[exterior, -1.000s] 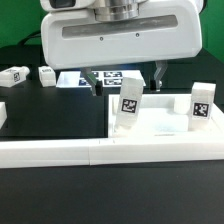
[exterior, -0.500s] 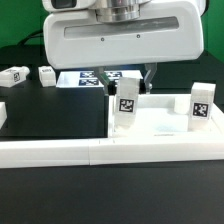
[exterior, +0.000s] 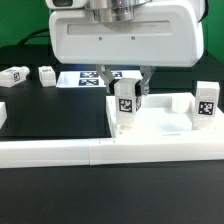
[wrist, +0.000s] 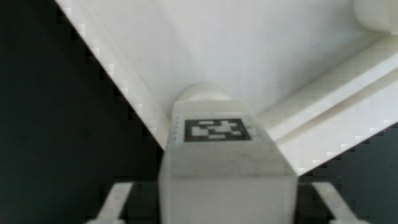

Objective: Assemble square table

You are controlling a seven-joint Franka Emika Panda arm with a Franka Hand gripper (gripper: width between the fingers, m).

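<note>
At the exterior view's far left, a loose leg (exterior: 14, 74) and a second loose leg (exterior: 46, 74) are lying on the dark table, well apart from the work and unmoved over the last second. The marker board (exterior: 88, 78) is lying flat just beyond them toward the middle. In the centre the gripper (exterior: 129, 90) is doing the changing: its jaws, spread wide a second ago, are now pinching the standing leg (exterior: 127, 104) from both sides, with the fingers (exterior: 147, 82) pressing on its upper flanks. That is giving the arm control of the leg, probably for twisting it home into a socket near the left edge of the tabletop slab (exterior: 155, 128). The standing leg's long axis is running vertically, close to upright, with its tag facing the exterior camera. The wrist view is looking down along its length. Toward the exterior view's right, a third leg (exterior: 206, 103) is standing upright on the slab, well apart from the gripper.
</note>
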